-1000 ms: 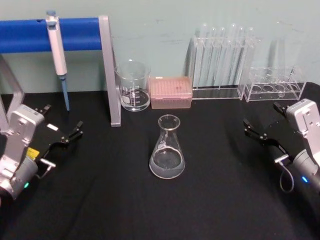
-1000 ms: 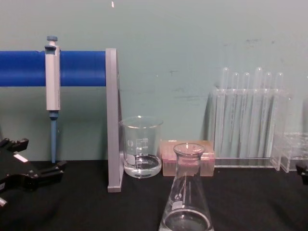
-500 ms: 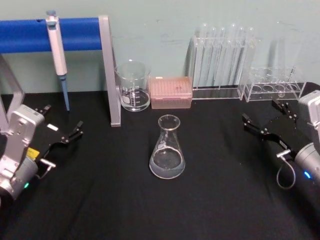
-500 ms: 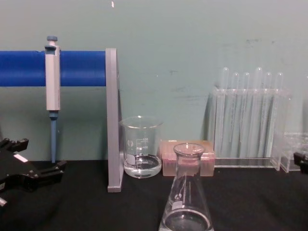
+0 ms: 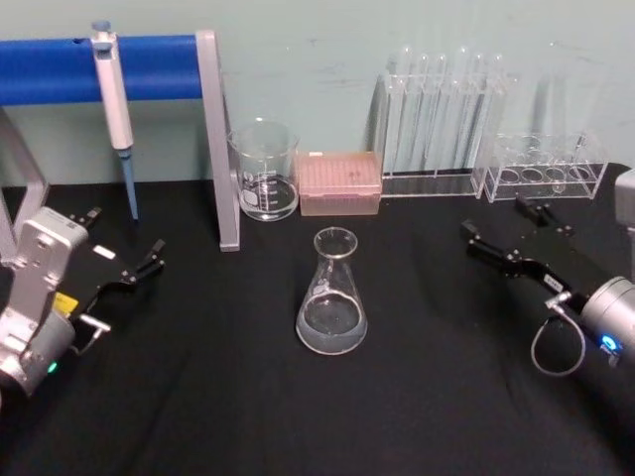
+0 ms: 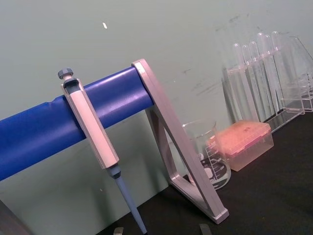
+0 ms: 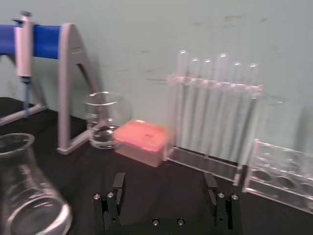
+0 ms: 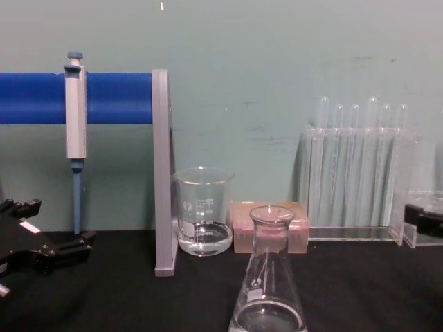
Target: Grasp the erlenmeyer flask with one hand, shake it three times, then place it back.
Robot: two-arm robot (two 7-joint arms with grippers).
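The erlenmeyer flask [image 5: 332, 294] stands upright on the black table, mid-front, clear glass with a little liquid in its wide base; it also shows in the chest view [image 8: 268, 287] and the right wrist view [image 7: 23, 196]. My right gripper [image 5: 493, 216] is open to the flask's right, well apart from it, fingers pointing left. In the right wrist view its two black fingers [image 7: 118, 185] stand wide apart with nothing between them. It enters the chest view at the right edge [image 8: 423, 218]. My left gripper [image 5: 124, 234] rests open at the far left.
Along the back wall stand a glass beaker [image 5: 264, 171], a pink tip box [image 5: 339, 182], a rack of test tubes [image 5: 442, 119] and a low clear rack [image 5: 548, 167]. A pipette [image 5: 114, 99] hangs on the blue bar of a grey stand [image 5: 220, 139].
My right gripper has moved left across the table toward the flask, staying open. The left arm and the flask have not moved.
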